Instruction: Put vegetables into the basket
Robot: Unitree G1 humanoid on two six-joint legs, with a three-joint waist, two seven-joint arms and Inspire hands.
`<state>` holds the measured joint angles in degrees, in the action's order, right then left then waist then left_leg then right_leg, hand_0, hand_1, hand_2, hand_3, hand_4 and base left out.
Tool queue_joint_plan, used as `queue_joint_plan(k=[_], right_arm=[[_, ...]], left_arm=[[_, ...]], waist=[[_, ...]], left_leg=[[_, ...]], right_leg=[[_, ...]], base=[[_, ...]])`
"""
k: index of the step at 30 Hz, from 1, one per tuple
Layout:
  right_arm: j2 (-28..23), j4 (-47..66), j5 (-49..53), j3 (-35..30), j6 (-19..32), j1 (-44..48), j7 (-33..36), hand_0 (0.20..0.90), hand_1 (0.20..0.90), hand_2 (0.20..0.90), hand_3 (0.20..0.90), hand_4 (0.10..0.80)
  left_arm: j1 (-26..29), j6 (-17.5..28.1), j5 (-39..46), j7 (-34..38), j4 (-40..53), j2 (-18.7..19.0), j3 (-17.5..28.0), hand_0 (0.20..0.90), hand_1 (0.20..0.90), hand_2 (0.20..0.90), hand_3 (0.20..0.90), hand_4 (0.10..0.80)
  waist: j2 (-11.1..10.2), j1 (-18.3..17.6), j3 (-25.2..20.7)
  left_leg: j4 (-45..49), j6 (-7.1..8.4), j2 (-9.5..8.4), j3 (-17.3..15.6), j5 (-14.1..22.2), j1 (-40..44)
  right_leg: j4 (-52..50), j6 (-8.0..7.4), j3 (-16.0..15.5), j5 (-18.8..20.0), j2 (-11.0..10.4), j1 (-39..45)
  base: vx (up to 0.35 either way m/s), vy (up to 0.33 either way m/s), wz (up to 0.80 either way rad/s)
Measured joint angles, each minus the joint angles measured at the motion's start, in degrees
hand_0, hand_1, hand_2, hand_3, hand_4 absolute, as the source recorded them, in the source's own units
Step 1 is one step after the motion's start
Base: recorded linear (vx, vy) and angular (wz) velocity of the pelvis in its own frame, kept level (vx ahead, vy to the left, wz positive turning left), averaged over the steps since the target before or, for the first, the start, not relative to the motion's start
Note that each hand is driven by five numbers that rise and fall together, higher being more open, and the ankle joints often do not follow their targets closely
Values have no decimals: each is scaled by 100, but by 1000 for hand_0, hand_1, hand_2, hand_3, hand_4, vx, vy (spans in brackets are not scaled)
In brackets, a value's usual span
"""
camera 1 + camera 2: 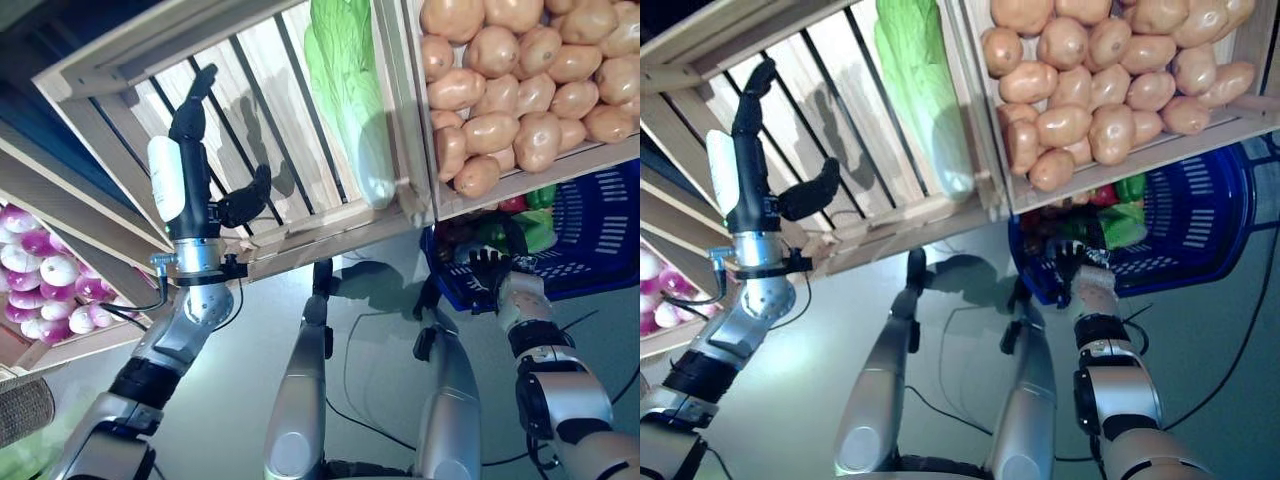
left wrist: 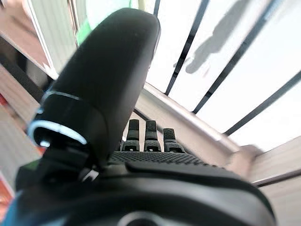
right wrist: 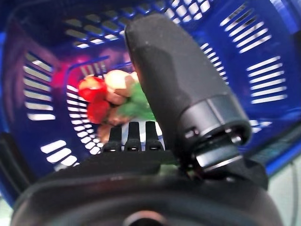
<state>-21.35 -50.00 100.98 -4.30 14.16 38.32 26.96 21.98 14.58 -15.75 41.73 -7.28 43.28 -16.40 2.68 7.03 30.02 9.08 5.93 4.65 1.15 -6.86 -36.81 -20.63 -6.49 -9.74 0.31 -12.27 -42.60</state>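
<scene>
My left hand [image 1: 188, 185] is raised inside a slatted wooden crate [image 1: 270, 110], fingers straight and thumb spread, holding nothing; its wrist view shows the crate's slats [image 2: 211, 70] and edges past the fingers. A long pale-green cabbage [image 1: 350, 100] lies at that crate's right side, well to the right of the hand. My right hand [image 1: 490, 268] reaches over the near rim of the blue plastic basket [image 1: 600, 225], fingers extended and empty. Red, tan and green vegetables [image 3: 113, 94] lie in the basket just past those fingers.
A crate full of potatoes [image 1: 520, 90] sits above the basket, right of the cabbage. Purple-and-white onions [image 1: 45, 275] fill a lower crate at the far left. Wooden crate edges [image 1: 400, 110] separate the compartments.
</scene>
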Motion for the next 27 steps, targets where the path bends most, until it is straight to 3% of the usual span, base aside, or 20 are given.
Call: queue_joint_plan(k=[7,14,16,20,27], right_arm=[[-72,754,-1075,45,22,-657,54,900,900,900,900,800],[-66,1000,-1266,183,-22,-1086,-307,900,900,900,900,800],[-26,999,-1266,316,-37,-1161,-521,900,900,900,900,800],[-17,972,-1211,687,-97,-1231,-765,900,900,900,900,800],[-129,956,-1205,784,-163,-1169,-829,900,900,900,900,800]], left_arm=[[-275,-640,-931,-358,166,592,186,900,900,900,900,800],[-130,-647,-2312,-580,179,1296,79,900,900,900,900,800],[196,-619,-2660,-624,174,1627,-200,900,900,900,900,800],[1347,-556,-2895,-802,-95,2024,-1243,900,900,900,900,800],[2380,-414,-3133,-848,-457,2044,-2368,900,900,900,900,800]], waist=[[107,-133,1],[112,-265,1],[113,-287,0],[137,-438,1],[158,-708,2]], left_leg=[[-125,-21,-12,-20,-24,129],[-152,-29,-13,-55,-18,231],[-146,-31,-15,-81,-18,241],[-151,-44,-24,-141,-28,257],[-169,-44,-21,-192,-28,243]], right_leg=[[140,-45,16,38,6,135],[135,-46,39,35,3,202],[130,-47,69,35,4,201],[121,-75,149,54,5,178],[125,-71,193,53,13,122]], base=[[10,34,-1],[1,50,-2],[-18,55,-5],[3,41,-5],[-3,19,-3]])
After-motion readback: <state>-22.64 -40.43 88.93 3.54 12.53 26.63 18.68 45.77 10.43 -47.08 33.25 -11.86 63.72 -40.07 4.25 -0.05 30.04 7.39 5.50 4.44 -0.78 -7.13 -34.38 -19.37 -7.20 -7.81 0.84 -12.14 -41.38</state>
